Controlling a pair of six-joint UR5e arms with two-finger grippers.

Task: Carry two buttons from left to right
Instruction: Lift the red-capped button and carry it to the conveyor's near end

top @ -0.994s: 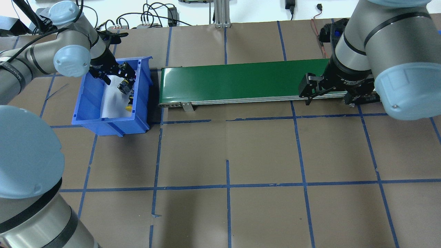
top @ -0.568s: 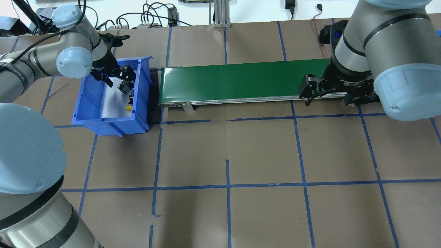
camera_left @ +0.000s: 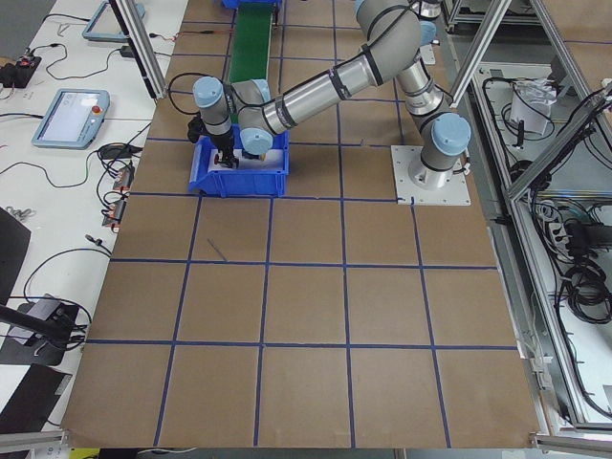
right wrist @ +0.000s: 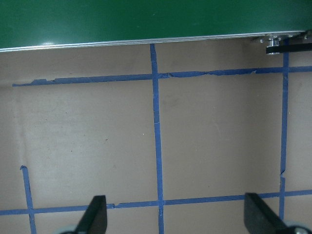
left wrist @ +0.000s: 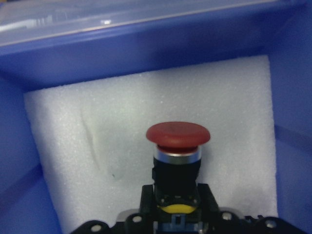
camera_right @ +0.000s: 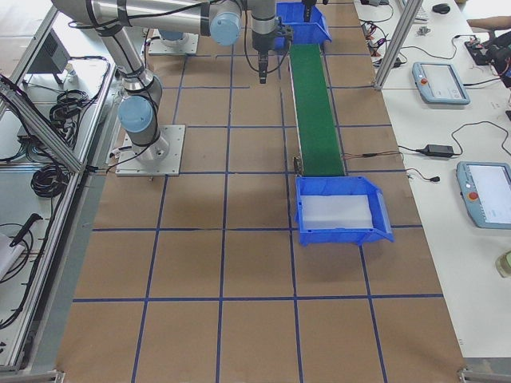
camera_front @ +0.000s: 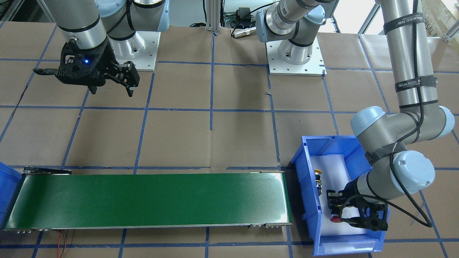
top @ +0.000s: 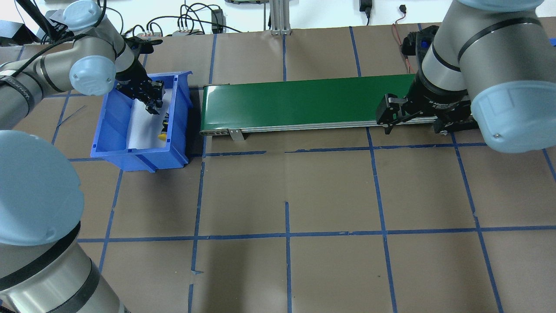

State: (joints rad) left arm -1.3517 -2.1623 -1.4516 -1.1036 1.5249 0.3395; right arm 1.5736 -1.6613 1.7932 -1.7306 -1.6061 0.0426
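Left arm bent low, wrist dipped into blue bin (top: pixel 139 154). Left gripper (top: pixel 152 103) seemingly clamped on red mushroom-cap button (left wrist: pixel 178 141), over white foam. Yellow button (top: pixel 162 136) lies nearby in the bin. Right gripper (right wrist: pixel 178 214) spread wide, hovering beside green conveyor (top: pixel 295 102).

Red-capped black button (left wrist: pixel 178 134), blue bin (top: pixel 139 159), green belt (top: pixel 304 102), brown table (top: pixel 330 191).

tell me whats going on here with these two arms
The left hand is down inside the blue bin, closed on the black body of the red button, which is not yet out of the bin. The yellow button lies in the same bin. The green conveyor carries nothing. The right hand hangs open over the table near the belt's other end, holding nothing.
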